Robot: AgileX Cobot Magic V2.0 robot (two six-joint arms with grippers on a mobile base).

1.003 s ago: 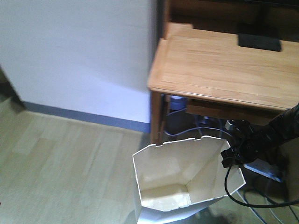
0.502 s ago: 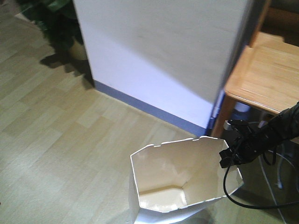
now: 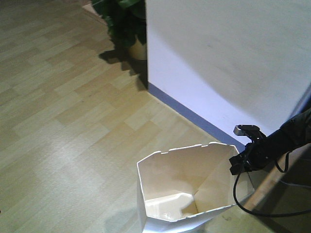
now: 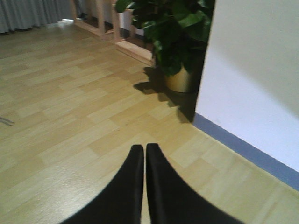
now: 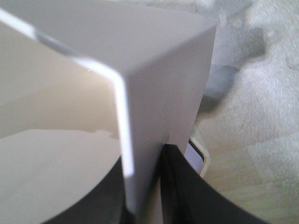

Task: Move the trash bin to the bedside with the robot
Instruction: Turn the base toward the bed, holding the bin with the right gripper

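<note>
The white trash bin (image 3: 170, 177), with a faceted rim and cream inside, is held above the wood floor at the bottom middle of the front view. My right gripper (image 3: 237, 164) is shut on the bin's right rim, its black arm reaching in from the right with a cable trailing below. In the right wrist view the bin wall (image 5: 159, 84) runs between the two black fingers (image 5: 196, 196) of the right gripper (image 5: 142, 196). My left gripper (image 4: 145, 154) hangs over bare floor, shut, with nothing in it. The bedside is out of view.
A white wall (image 3: 223, 58) with a blue-grey baseboard (image 3: 189, 114) runs diagonally just behind the bin. A potted plant (image 3: 127, 24) (image 4: 180, 42) stands at the wall's corner. Light wooden furniture legs (image 4: 100, 18) stand far back. Wood floor (image 3: 63, 97) stretches to the left.
The whole view has swung: the wooden desk has mostly left the frame and the wall corner and plant have come in. The bin and right gripper keep their place in the frame.
</note>
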